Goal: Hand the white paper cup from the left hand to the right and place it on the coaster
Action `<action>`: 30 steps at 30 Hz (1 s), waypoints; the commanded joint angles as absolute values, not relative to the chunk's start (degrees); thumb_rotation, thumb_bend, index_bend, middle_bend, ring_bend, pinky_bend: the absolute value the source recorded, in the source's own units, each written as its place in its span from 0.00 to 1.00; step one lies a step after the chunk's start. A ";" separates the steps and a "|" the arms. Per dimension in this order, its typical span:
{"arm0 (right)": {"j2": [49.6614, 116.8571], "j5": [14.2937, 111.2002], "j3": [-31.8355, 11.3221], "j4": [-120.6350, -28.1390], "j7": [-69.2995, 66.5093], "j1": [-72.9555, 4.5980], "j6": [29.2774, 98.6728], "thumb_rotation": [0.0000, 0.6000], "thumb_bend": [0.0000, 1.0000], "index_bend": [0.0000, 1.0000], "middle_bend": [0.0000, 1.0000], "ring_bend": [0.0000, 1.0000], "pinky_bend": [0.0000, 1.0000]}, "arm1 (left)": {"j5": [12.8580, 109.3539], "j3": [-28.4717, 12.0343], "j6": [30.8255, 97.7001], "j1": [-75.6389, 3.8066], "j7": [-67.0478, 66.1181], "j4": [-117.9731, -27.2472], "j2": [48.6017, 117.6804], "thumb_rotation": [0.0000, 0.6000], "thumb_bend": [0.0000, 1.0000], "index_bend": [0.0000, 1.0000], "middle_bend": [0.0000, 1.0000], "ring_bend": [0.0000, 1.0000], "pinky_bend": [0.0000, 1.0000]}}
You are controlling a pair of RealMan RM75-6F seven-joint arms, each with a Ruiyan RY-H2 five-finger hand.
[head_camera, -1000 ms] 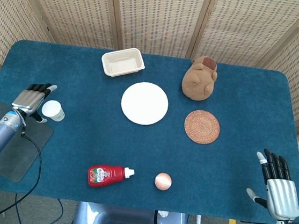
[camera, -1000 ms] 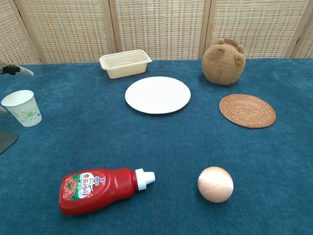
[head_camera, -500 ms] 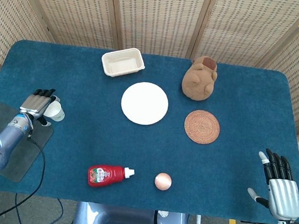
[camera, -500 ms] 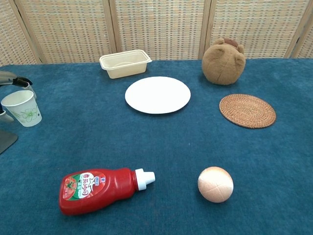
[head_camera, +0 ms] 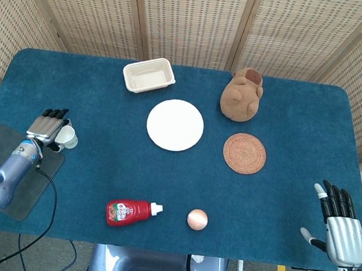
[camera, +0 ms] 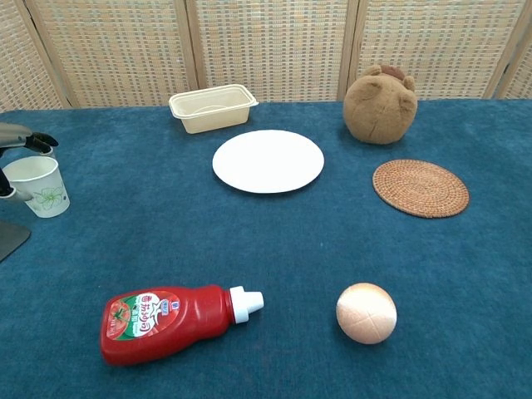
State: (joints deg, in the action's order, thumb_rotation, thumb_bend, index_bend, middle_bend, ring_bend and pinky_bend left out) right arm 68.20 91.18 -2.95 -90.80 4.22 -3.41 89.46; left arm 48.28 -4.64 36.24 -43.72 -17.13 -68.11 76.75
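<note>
A: White paper cup (camera: 37, 185) — where is it?

B: At the far left edge of the chest view, upright on the blue table (camera: 332, 241). In the head view it sits at the left, only partly covered by the left hand (head_camera: 49, 128).

A: Is that hand holding it?

B: Its fingers (camera: 33, 140) reach over the cup's far rim and the thumb shows at the near side, so the hand is around the cup. Whether it is truly clamped, I cannot tell from either view.

A: And the right hand?

B: The right hand (head_camera: 341, 229) is at the lower right corner of the head view, fingers straight and apart, holding nothing.

A: The coaster?

B: The woven coaster (head_camera: 244, 153) lies right of centre, bare, well apart from the cup. Just above it is a brown plush toy (head_camera: 242, 94).

A: What else?

B: A white plate (head_camera: 175, 125) at centre, a beige tray (head_camera: 148, 75) above it, a ketchup bottle (camera: 170, 321) on its side at the lower left, a peach ball (camera: 366, 312) right of it, and a grey mat (head_camera: 6, 174) at the table's left edge.
</note>
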 commanded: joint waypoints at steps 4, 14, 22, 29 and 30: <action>68.03 91.43 -2.99 -90.90 3.87 -3.32 89.86 1.00 0.02 0.00 0.00 0.00 0.00 | 49.38 -4.96 38.51 -43.27 -16.75 -70.95 74.91 1.00 0.32 0.34 0.00 0.00 0.00; 67.60 91.85 -2.92 -91.11 2.96 -3.04 90.52 1.00 0.02 0.00 0.00 0.00 0.00 | 51.79 -6.97 44.05 -44.42 -19.11 -82.37 70.30 1.00 0.32 0.34 0.00 0.00 0.00; 67.02 90.95 -3.44 -90.75 0.76 -2.54 91.29 1.00 0.02 0.00 0.00 0.00 0.00 | 52.13 -8.86 49.37 -48.53 -27.64 -93.55 71.16 1.00 0.32 0.34 0.00 0.00 0.00; 66.69 90.64 -3.59 -90.27 -1.11 -2.46 91.26 1.00 0.02 0.00 0.00 0.00 0.00 | 46.20 -9.73 52.71 -54.85 -39.57 -100.90 75.41 1.00 0.32 0.34 0.00 0.00 0.00; 66.64 90.57 -3.62 -90.19 -1.40 -2.44 91.27 1.00 0.02 0.00 0.00 0.00 0.00 | 45.19 -9.72 53.17 -55.86 -41.33 -101.54 76.28 1.00 0.32 0.34 0.00 0.00 0.00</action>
State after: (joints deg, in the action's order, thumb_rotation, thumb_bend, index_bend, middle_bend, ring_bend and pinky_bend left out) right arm 66.69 90.62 -3.60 -90.26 -1.27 -2.46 91.28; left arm 47.74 -9.30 51.55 -53.13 -37.61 -99.05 74.08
